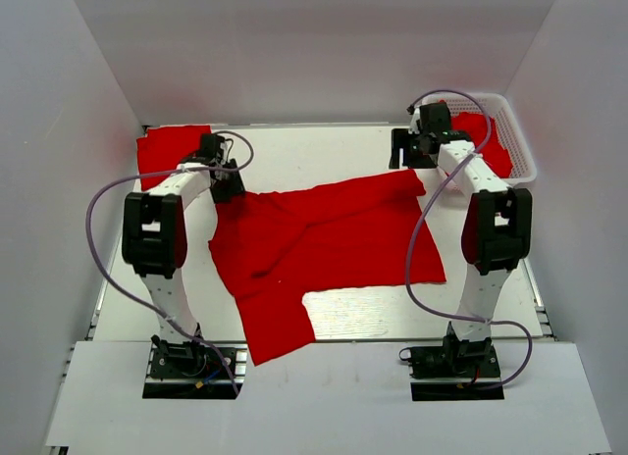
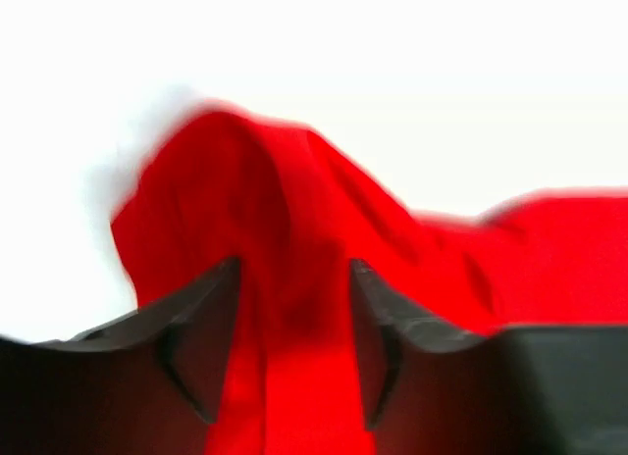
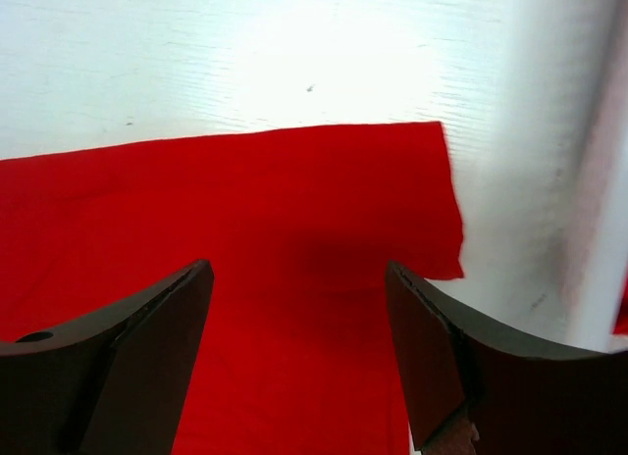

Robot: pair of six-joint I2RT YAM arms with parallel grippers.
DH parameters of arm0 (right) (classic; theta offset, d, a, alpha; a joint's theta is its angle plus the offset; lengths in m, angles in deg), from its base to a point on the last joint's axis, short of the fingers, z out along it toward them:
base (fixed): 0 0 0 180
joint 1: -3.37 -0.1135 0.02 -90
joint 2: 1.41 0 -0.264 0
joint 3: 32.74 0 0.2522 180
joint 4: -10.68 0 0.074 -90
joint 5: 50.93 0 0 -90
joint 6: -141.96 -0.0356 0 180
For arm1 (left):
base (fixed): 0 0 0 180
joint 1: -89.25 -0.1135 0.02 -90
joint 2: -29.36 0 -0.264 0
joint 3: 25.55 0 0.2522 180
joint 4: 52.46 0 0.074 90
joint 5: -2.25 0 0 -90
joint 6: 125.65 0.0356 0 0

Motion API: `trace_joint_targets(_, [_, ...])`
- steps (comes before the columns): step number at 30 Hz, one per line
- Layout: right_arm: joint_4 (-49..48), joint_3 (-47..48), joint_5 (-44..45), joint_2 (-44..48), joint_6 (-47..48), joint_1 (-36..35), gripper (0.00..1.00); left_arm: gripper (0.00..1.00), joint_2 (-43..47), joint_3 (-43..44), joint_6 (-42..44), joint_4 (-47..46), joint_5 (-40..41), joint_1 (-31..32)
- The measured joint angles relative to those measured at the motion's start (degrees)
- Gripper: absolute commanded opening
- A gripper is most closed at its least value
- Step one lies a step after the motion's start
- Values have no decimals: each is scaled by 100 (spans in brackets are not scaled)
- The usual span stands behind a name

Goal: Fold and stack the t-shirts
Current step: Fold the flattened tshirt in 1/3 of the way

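One red t-shirt (image 1: 324,239) lies spread and rumpled mid-table. It is soft, plain cloth, with one flap reaching the near edge at 7 o'clock. White table (image 1: 314,146) shows bare beyond it at 12 o'clock and in a notch at 5 o'clock. A second red shirt (image 1: 167,151) lies flat at 10 o'clock, and more red cloth (image 1: 486,141) sits in the white lattice basket (image 1: 523,136) at 2 o'clock. The left gripper (image 2: 294,274), fingers spread, straddles a raised ridge of cloth at the t-shirt's 10 o'clock corner; that view is blurred. The right gripper (image 3: 299,269), jaws wide apart, hangs over the square 1 o'clock corner.
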Motion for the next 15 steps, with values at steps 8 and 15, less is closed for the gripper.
trace_joint_targets(8, [-83, 142, -85, -367, -83, -142, 76, 6, -437, 221, 214, -223, 179, -2])
trace_joint_targets(15, [-79, 245, -85, -861, -260, -146, 76, 0, -426, 219, 352, -363, 175, -31])
